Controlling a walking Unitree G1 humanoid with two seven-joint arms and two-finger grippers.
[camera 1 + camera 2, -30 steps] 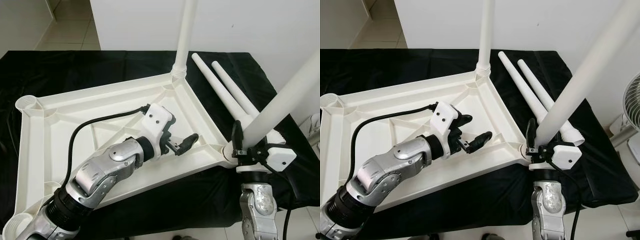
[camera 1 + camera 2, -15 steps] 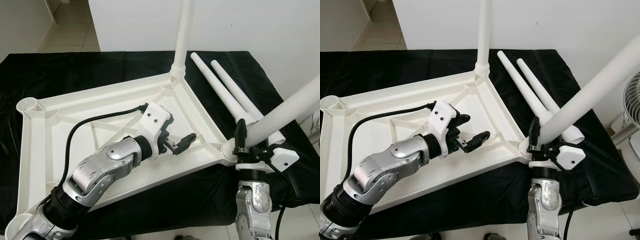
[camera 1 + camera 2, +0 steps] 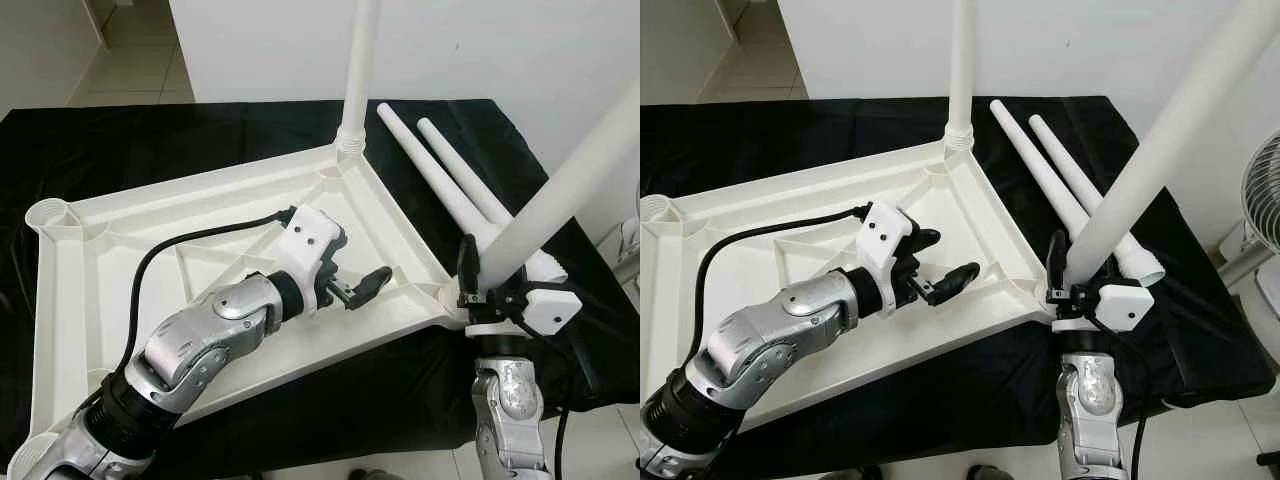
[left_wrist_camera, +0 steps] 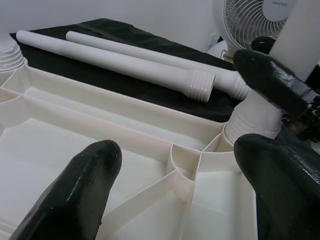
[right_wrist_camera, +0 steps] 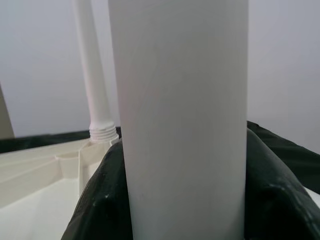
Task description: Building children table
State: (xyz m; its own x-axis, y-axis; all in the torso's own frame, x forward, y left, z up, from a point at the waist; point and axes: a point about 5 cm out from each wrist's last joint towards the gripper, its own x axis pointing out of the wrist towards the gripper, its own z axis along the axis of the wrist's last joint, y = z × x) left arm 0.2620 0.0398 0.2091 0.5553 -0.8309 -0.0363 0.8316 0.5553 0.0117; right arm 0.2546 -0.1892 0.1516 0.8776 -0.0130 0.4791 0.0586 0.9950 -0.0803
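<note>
While my right claw [image 3: 1072, 283] is clamped around a leg [image 3: 1160, 150] standing in the near-right corner socket of the upside-down tabletop [image 3: 120, 250], my left claw [image 3: 352, 288] hovers released over its ribs. Two spare legs [image 3: 450, 190] lie alongside on the black-draped desk [image 3: 150, 140].

- White tabletop [image 3: 200, 240] lies upside down, ribbed underside up.
- One leg [image 3: 357, 70] stands upright in its far corner socket.
- Another leg [image 3: 560, 195] leans at the near-right corner.
- Two loose legs [image 3: 440, 180] lie beside it.
</note>
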